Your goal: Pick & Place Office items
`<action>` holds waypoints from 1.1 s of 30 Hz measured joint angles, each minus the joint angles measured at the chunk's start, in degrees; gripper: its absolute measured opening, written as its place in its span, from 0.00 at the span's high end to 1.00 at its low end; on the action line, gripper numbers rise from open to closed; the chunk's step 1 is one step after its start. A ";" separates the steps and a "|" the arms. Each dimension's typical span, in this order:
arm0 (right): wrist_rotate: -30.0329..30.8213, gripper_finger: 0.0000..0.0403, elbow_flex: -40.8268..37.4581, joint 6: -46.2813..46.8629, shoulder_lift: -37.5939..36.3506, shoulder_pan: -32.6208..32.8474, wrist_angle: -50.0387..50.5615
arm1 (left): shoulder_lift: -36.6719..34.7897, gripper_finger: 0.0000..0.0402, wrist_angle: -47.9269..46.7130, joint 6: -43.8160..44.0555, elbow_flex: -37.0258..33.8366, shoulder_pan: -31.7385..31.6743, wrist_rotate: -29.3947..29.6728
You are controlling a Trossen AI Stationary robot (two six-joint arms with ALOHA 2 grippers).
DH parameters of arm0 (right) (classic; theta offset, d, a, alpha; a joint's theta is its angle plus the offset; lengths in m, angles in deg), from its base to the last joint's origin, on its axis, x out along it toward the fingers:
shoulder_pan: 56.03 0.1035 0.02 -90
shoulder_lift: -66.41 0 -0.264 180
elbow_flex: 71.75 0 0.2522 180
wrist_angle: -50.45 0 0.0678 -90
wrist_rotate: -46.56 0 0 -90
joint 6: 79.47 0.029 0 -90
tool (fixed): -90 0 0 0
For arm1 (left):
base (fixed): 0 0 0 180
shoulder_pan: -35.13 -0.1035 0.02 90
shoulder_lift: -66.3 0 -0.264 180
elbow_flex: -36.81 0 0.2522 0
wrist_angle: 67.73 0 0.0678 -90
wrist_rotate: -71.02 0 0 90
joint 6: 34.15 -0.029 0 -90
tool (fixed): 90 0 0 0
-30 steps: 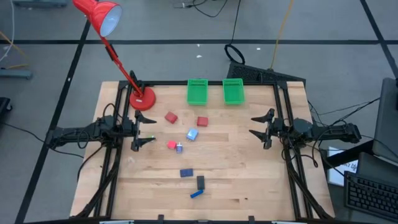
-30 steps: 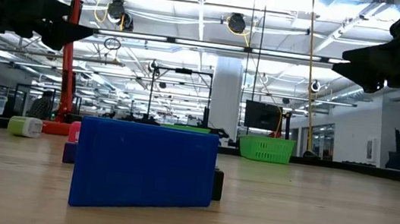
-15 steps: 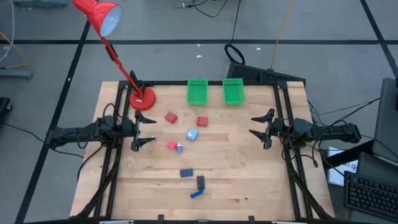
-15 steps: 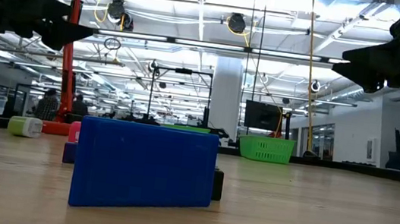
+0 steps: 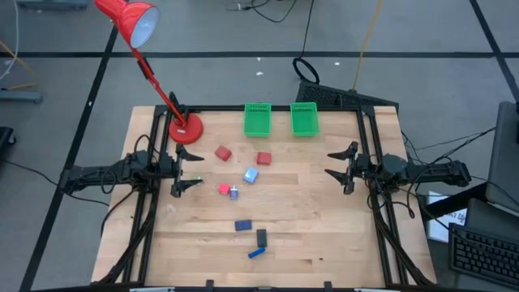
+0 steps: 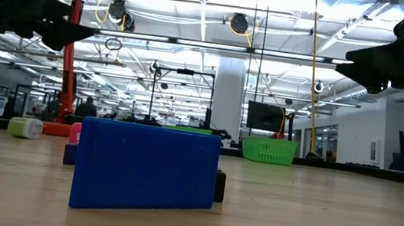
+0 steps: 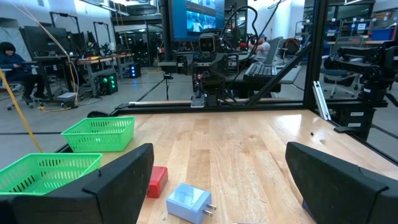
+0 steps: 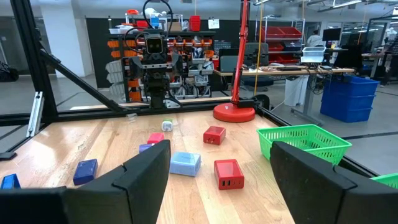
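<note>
Here the left gripper (image 5: pixel 185 174) waits at the left edge of the wooden table (image 5: pixel 308 219), fingers spread apart and holding nothing; the right gripper (image 5: pixel 340 167) waits at the right edge, likewise spread and empty. The office items lie scattered in the centre of the high view: two red blocks (image 5: pixel 223 152) (image 5: pixel 263 159) in the upper middle, a pale blue cube (image 5: pixel 250 175) just below them, a small red piece (image 5: pixel 224 189) touching a tiny blue bit (image 5: pixel 233 192), and lower down a dark blue oblong (image 5: pixel 242 225), a black oblong (image 5: pixel 261 237) and a bright blue piece (image 5: pixel 256 252). Two green mesh baskets (image 5: pixel 257 119) (image 5: pixel 304 119) sit at top centre, the red desk lamp (image 5: pixel 185 128) at upper left.
</note>
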 joint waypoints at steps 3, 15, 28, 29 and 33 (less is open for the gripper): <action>0.00 0.35 0.01 0.01 0.01 0.01 0.01 | 0.00 0.09 0.00 0.00 -0.01 -0.01 0.00; 0.01 0.35 0.01 0.00 0.00 0.01 0.02 | 0.08 0.09 7.99 2.47 0.00 -0.01 -1.39; 0.00 0.35 -0.01 0.01 0.01 -0.01 0.01 | 1.94 0.09 11.90 21.41 0.02 -0.01 4.64; -0.01 0.35 -0.01 0.02 0.01 0.01 0.00 | 2.58 0.09 11.93 22.13 0.02 -0.01 5.76; 0.00 0.35 -0.01 0.01 0.01 -0.01 0.02 | 6.77 0.09 11.65 25.38 0.24 -0.01 12.42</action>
